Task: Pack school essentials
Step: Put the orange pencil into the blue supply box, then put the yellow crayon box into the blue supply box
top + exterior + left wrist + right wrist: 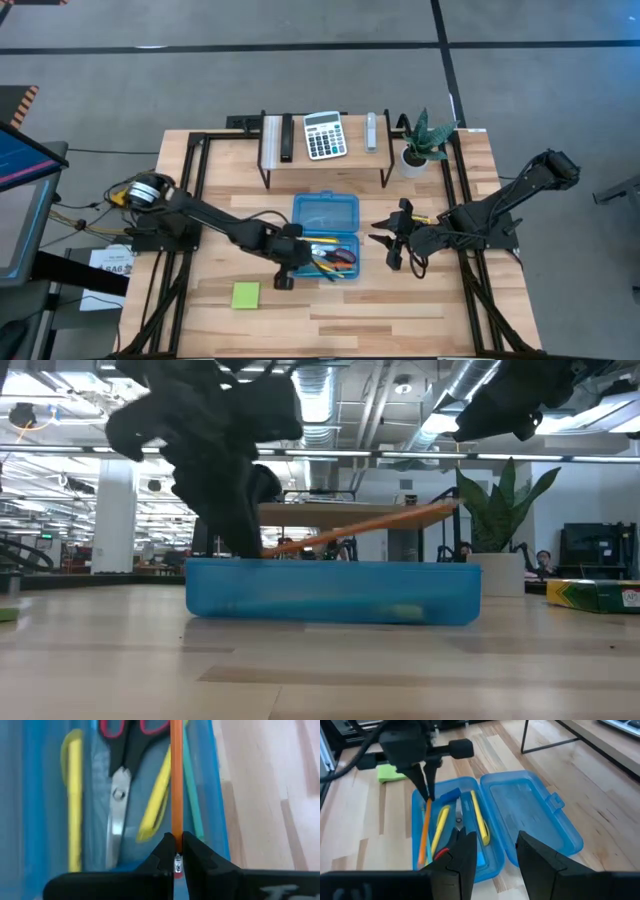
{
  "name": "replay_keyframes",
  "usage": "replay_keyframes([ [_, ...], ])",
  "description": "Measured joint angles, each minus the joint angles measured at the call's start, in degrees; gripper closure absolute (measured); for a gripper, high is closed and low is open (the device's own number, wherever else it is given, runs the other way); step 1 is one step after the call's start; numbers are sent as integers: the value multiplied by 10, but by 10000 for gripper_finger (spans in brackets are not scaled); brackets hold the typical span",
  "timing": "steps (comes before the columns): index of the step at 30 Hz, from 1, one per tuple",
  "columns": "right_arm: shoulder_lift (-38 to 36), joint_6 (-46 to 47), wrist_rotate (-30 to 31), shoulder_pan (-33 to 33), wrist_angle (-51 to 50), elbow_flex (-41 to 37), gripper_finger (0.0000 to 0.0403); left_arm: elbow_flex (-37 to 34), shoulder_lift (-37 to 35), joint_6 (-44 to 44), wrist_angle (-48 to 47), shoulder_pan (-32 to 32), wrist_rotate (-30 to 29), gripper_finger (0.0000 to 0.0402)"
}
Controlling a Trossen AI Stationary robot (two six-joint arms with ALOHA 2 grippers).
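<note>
An open blue pencil case (pixel 326 213) lies mid-table with its lid flat beside the tray (pixel 470 865). Red-handled scissors (pixel 120 780), yellow pencils (pixel 74 805), a green pencil (pixel 192 812) and a blue eraser (pixel 447 796) lie in the tray. My left gripper (pixel 290 262) stands over the tray's left end, shut on an orange pencil (pixel 370 525). My right gripper (pixel 495 855) hovers open just right of the case, touching nothing. A lime sticky-note pad (pixel 246 295) lies flat on the table near the left of the case. A yellow-green crayon box (pixel 595 595) lies on the table to the right. My left gripper pinches the orange pencil between its two fingertips (pixel 165 855) at the eraser end (pixel 177 851). The fingers come from above, slanting down, and lie across the pencil. The pencil is tilted over the tray, its far end (pixel 450 510) higher than the held end.
A low shelf (pixel 325 160) at the table's far side carries a grey-white calculator (pixel 323 135). A small potted plant (pixel 420 145) stands to its right. Bare wood shows along the near edge (pixel 340 320). A monitor (pixel 20 190) stands off the table's left.
</note>
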Motion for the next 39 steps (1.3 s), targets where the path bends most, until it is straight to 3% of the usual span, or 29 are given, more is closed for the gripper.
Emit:
replay_keyframes([
  [4, 0, 0, 0, 0, -2, 0, 243, 14, 13, -8, -4, 7, 0, 389],
  [13, 0, 4, -1, 0, 2, 0, 243, 14, 13, -20, -18, 14, -13, 291],
  [17, 0, 4, -2, 0, 1, 0, 243, 13, 6, -16, -25, 14, -16, 272],
  [27, 0, 6, -2, 0, -10, 0, 243, -2, -61, 27, 30, 3, 5, 290],
  [39, 0, 6, -2, 0, -9, 0, 243, -164, -185, 3, 245, -10, 6, 320],
])
